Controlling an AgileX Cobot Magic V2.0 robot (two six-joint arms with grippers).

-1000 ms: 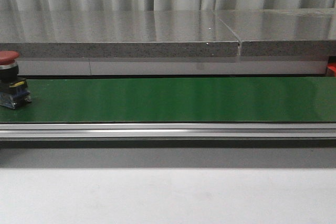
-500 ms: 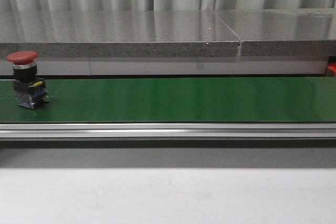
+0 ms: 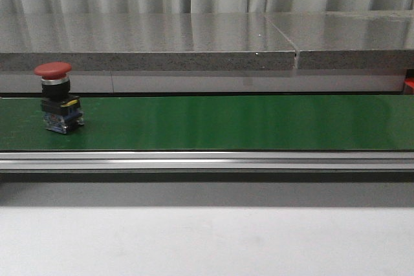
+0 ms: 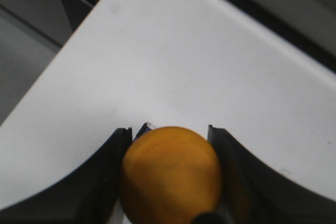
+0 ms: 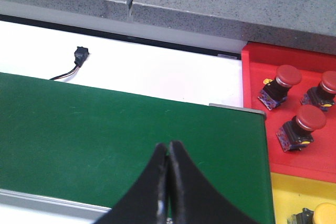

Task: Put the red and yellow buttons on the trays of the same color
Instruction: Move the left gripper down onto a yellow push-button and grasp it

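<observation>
A red button (image 3: 58, 95) with a black and blue base stands upright on the green belt (image 3: 226, 124) at the left of the front view. In the left wrist view my left gripper (image 4: 169, 132) is shut on a yellow button (image 4: 170, 174) above a white surface (image 4: 173, 61). My right gripper (image 5: 169, 145) hangs shut and empty over the belt's end (image 5: 105, 135). Beside it lies the red tray (image 5: 257, 72) with three red buttons (image 5: 303, 127). Below it the yellow tray (image 5: 294, 192) holds one yellow button (image 5: 320, 216). Neither gripper shows in the front view.
A grey stone ledge (image 3: 194, 50) runs behind the belt. An aluminium rail (image 3: 207, 159) borders its front. A small black connector with a wire (image 5: 79, 56) lies on the white strip behind the belt.
The red button has travelled to the right along the belt, from the left edge of the front view to well inside it.
</observation>
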